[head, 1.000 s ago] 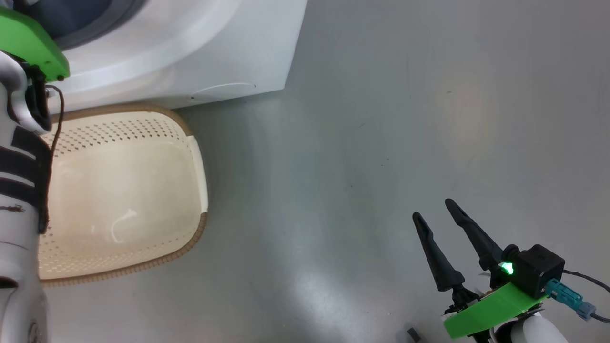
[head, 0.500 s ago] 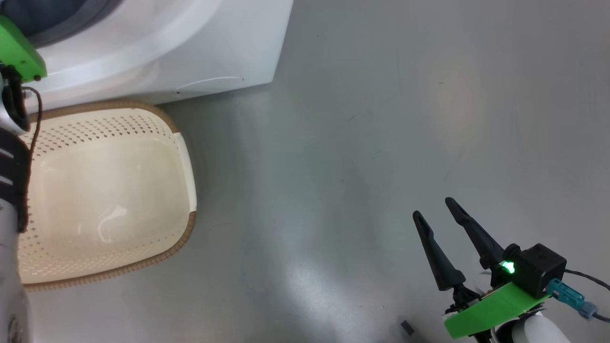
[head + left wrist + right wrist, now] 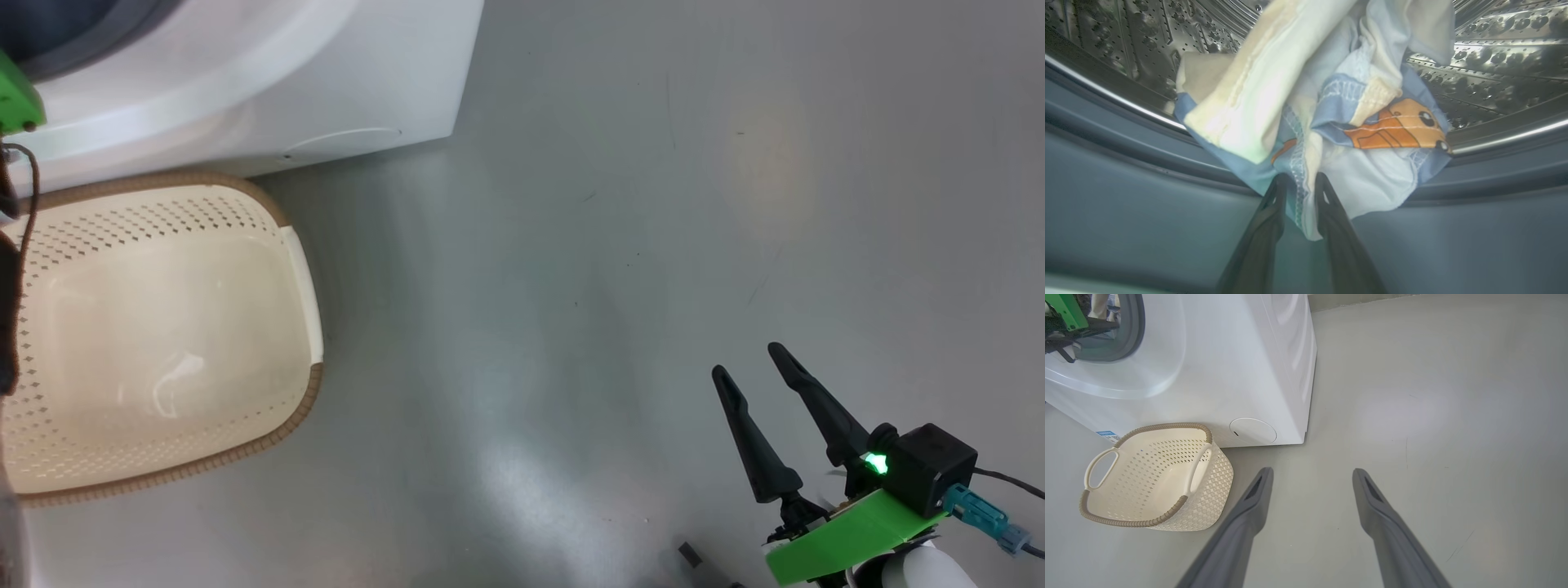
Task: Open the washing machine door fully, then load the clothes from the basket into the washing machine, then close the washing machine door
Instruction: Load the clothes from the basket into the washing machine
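1. My left gripper (image 3: 1299,189), two long dark fingers, stood nearly pinched together on a fold of the clothes (image 3: 1331,102). These were a crumpled bundle of light blue fabric printed with an orange-brown cartoon figure, mixed with cream-white cloth.
2. The bundle hung at the mouth of the big white front-loading washing machine (image 3: 245,82). Its far part lay against the perforated steel drum (image 3: 1494,61). Its near hem draped over the grey-blue rubber gasket (image 3: 1147,212).
3. Over the last second the machine, the floor marks and the small cream plastic basket (image 3: 269,429) all slid left together in the head view. So my body had shifted and the things had not moved. My left forearm had almost left that view's left edge.
4. The basket stayed bare throughout. I judged loading nearly done, with the bundle still to be pushed deeper and released, and the door still to be closed.
5. My right gripper (image 3: 747,361) remained spread wide and empty over the smooth grey floor (image 3: 653,204), well to the right of the basket.
6. The cloth looked soft and seamed, likely to snag on the gasket lip. The drum was hard, shiny and dimpled, and the gasket matte and smooth. The basket was rigid, with diamond perforations, a brown woven-look rim and white loop handles.
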